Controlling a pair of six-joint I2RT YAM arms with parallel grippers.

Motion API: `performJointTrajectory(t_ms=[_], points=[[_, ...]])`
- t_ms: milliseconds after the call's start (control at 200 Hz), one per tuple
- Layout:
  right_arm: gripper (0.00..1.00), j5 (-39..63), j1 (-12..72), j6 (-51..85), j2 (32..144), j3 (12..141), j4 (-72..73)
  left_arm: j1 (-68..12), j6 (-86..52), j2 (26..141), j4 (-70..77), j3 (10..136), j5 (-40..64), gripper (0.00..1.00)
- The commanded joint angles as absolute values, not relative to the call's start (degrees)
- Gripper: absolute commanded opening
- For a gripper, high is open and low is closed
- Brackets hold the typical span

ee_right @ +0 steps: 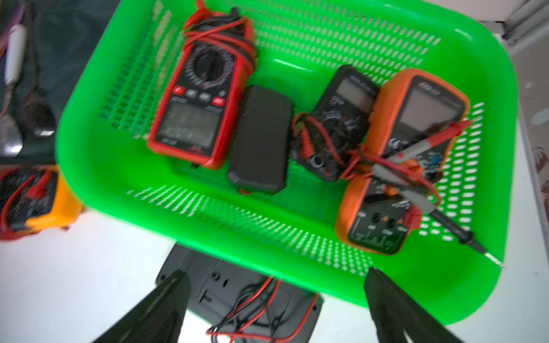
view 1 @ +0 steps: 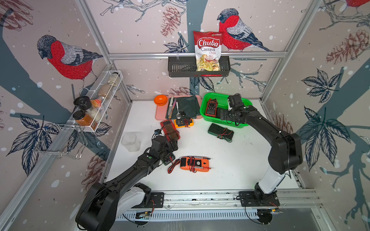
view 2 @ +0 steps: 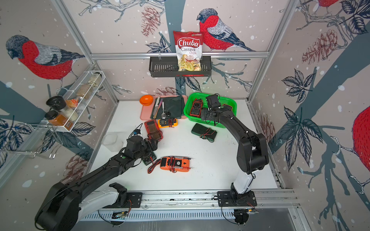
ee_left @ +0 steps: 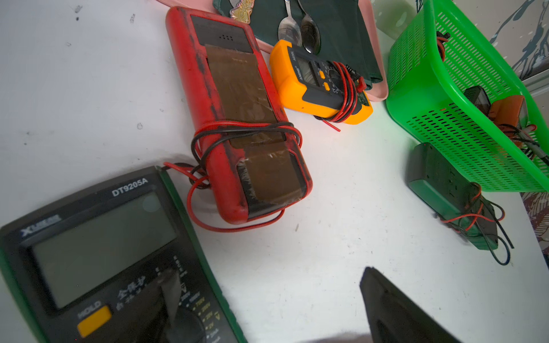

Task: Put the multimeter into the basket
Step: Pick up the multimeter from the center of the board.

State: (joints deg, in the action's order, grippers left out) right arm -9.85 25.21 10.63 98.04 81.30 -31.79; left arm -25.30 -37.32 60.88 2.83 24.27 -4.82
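The green basket (view 1: 207, 97) (ee_right: 98, 184) stands at the back right and holds several multimeters, among them a red-black one (ee_right: 196, 110) and an orange one (ee_right: 401, 160). My right gripper (ee_right: 274, 274) (view 1: 226, 118) hangs open and empty over the basket's front rim, above a dark green face-down multimeter (ee_right: 237, 294) (view 1: 220, 132) on the table. My left gripper (ee_left: 273, 297) (view 1: 172, 145) is open and low over a black-and-green multimeter (ee_left: 104, 252); one finger is above its dial, the other above bare table.
A red face-down multimeter (ee_left: 243, 118), a yellow one (ee_left: 318, 83) and an orange one (view 1: 195, 164) lie on the table. A pink tray (view 1: 160, 112) with cutlery and an orange bowl (view 1: 160, 99) sit at the back. A clear cup (view 1: 131, 142) stands left.
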Motion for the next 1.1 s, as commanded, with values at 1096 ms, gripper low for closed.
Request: performJointTrajectory(t_ms=[1096], points=[[1.0,3.1,65.2,-14.5,91.0,58.0,-24.3,-25.2,-44.8,47.7,-3.0,18.0,-14.3,0.98]])
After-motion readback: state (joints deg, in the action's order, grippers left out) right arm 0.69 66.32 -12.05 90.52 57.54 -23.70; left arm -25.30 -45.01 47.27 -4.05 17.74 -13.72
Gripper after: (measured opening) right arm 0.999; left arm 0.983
